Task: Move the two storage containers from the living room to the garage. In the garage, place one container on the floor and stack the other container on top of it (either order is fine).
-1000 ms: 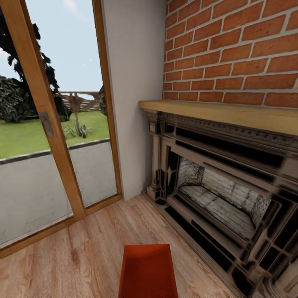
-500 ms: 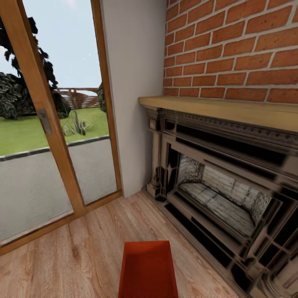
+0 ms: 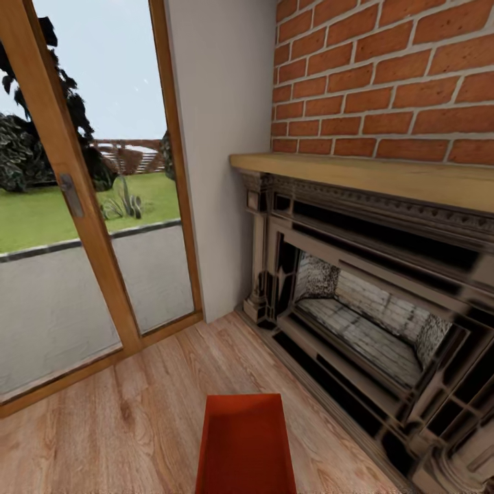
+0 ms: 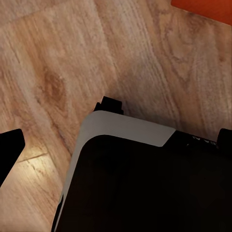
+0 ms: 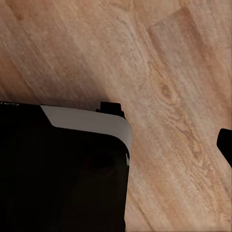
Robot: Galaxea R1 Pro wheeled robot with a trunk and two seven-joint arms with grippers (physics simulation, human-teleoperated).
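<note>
One orange-red storage container (image 3: 245, 446) sits low in the middle of the head view, its open top facing up, on the living room's light wood plank floor (image 3: 123, 425). A corner of orange-red plastic (image 4: 205, 8) also shows in the left wrist view. My left gripper (image 4: 118, 145) hangs over the planks with its dark fingertips (image 4: 10, 147) far apart at the picture's edges and nothing between them. My right gripper (image 5: 116, 145) is also above bare planks, with one dark fingertip (image 5: 226, 145) at the edge. Neither gripper touches the container.
The ornate dark fireplace (image 3: 370, 322) with its wooden mantel (image 3: 384, 175) runs along the right, under the red brick chimney (image 3: 384, 75). A wood-framed glass door (image 3: 75, 206) stands at the left. My black, white-edged base (image 4: 145, 183) lies below both wrists.
The whole head picture has slid slightly upward, so the camera has moved. The container holds its place against the floor. No gripper has taken hold of anything.
</note>
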